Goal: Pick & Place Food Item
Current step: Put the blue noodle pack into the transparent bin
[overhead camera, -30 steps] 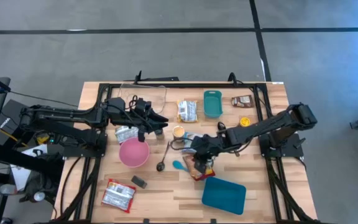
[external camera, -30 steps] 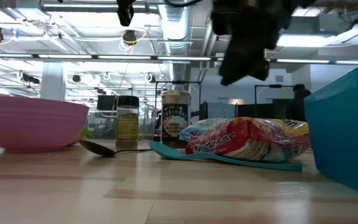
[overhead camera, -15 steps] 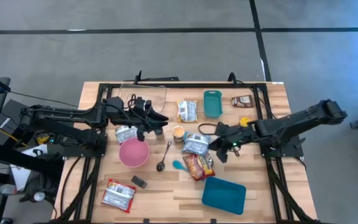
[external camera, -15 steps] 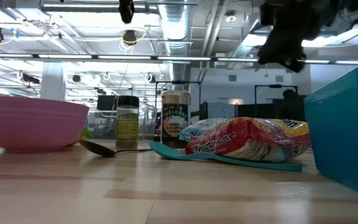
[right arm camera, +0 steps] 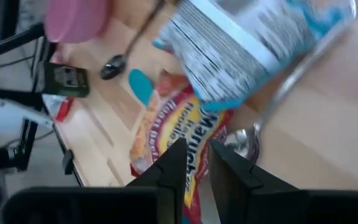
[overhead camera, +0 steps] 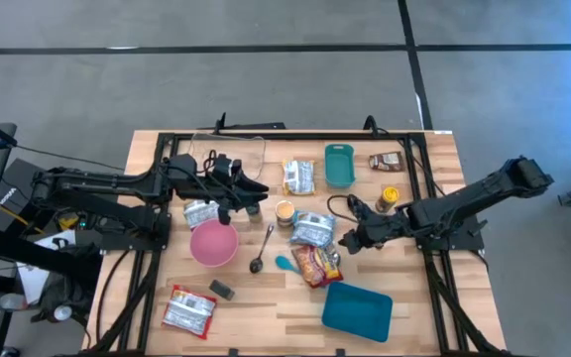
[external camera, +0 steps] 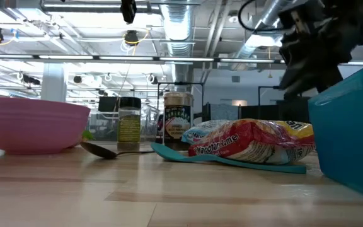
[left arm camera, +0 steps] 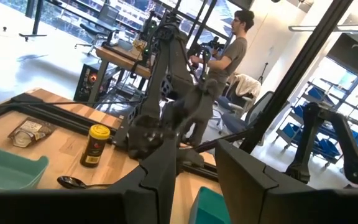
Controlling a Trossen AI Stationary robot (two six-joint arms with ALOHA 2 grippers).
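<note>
A red ramen packet (overhead camera: pixel 315 264) (right arm camera: pixel 179 134) lies flat on the wood table, partly over a teal spoon (external camera: pixel 232 162). A blue-and-white packet (overhead camera: pixel 312 228) (right arm camera: pixel 253 43) lies just beyond it. My right gripper (overhead camera: pixel 346 243) (right arm camera: pixel 196 163) hovers to the right of both packets, slanting down toward them. Its fingers stand a narrow gap apart with nothing between them. My left gripper (overhead camera: pixel 256 195) (left arm camera: pixel 197 180) waits level above the table, beyond the pink bowl (overhead camera: pixel 213 243); it is open and holds nothing.
Two teal containers (overhead camera: pixel 357 309) (overhead camera: pixel 338 164), a metal spoon (overhead camera: pixel 263 248), a small cup (overhead camera: pixel 285 210), a yellow-lidded jar (overhead camera: pixel 390 195) and more packets (overhead camera: pixel 298 177) (overhead camera: pixel 189 310) (overhead camera: pixel 201 213) (overhead camera: pixel 386 161) are spread over the table. Black frame rails (overhead camera: pixel 414 169) run along its sides.
My right gripper has drawn back from over the red ramen packet toward the table's right edge, and its wrist has rolled. The packet stays lying where it was, beside the teal spoon.
</note>
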